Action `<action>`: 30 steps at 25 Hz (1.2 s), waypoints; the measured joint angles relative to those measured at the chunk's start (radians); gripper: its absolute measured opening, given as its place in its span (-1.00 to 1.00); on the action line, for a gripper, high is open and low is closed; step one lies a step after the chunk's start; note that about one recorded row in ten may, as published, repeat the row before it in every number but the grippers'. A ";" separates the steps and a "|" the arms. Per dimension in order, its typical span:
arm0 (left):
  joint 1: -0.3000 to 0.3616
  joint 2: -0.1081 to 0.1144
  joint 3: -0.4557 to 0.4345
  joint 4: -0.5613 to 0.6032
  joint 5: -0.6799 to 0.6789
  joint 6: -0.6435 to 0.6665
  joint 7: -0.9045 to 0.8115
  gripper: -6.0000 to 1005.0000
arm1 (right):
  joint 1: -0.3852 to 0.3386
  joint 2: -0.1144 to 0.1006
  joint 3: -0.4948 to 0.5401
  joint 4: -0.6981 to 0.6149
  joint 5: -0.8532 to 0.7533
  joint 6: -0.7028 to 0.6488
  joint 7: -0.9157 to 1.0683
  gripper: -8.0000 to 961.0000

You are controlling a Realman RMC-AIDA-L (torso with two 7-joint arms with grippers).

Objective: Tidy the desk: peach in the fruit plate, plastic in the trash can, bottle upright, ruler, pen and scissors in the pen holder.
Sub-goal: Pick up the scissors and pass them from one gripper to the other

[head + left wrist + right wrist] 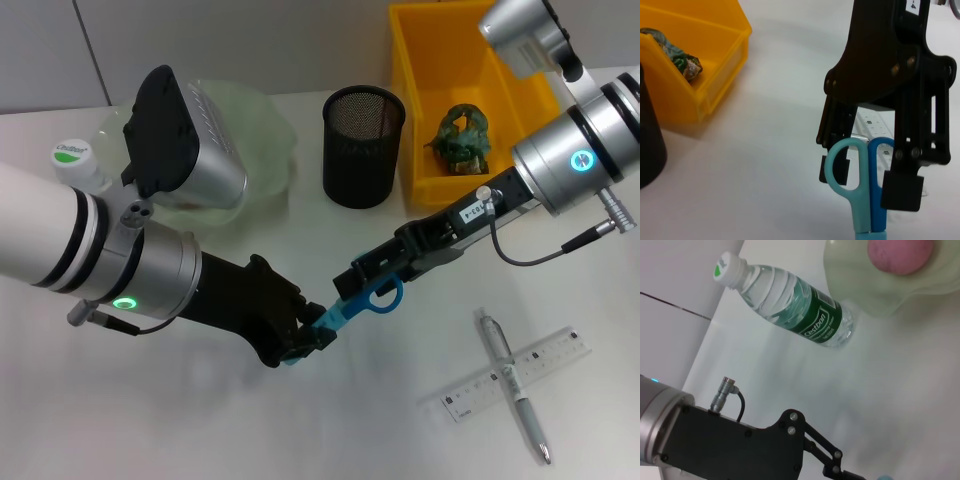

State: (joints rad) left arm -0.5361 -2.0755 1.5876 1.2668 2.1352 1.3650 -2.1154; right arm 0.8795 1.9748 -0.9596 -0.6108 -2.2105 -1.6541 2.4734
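Currently both arms reach in toward mid-desk, meeting over the scissors (362,303), which hang clear of the desk (200,420). Coming from the left edge, the left gripper (310,343) is pinching the covered blade end. Stretching down from the upper right, the right gripper (362,280) has its fingers (901,190) spread on either side of the light blue handles, one pad just outside each loop. Standing behind the left arm beside the fruit plate (262,130), the bottle (790,304) carries a green label reading "Cestbon". Inside the plate lies the peach (900,255). Nearby, the pen (512,385) lies across the ruler (520,372).
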 joint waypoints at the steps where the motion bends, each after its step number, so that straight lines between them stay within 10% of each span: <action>1: 0.000 0.000 0.000 0.000 0.000 0.000 0.000 -0.52 | 0.000 0.000 0.000 0.000 0.000 0.000 0.000 0.67; 7: -0.001 0.000 0.000 0.000 0.000 -0.007 0.000 -0.52 | 0.004 0.001 -0.002 0.005 0.000 0.018 0.001 0.61; 15: -0.001 0.001 0.000 0.000 0.000 -0.009 0.003 -0.52 | 0.004 0.002 -0.002 0.005 0.000 0.019 0.001 -0.03; 26: -0.001 0.002 0.000 -0.002 0.001 -0.010 0.007 -0.52 | 0.010 0.011 -0.002 0.005 0.001 0.025 0.001 -0.09; 30: -0.001 0.002 0.000 -0.013 0.001 -0.011 0.009 -0.51 | 0.010 0.012 -0.002 0.005 0.001 0.028 0.001 -0.46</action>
State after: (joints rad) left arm -0.5368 -2.0739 1.5876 1.2543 2.1364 1.3545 -2.1063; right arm 0.8897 1.9864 -0.9618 -0.6058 -2.2093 -1.6258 2.4746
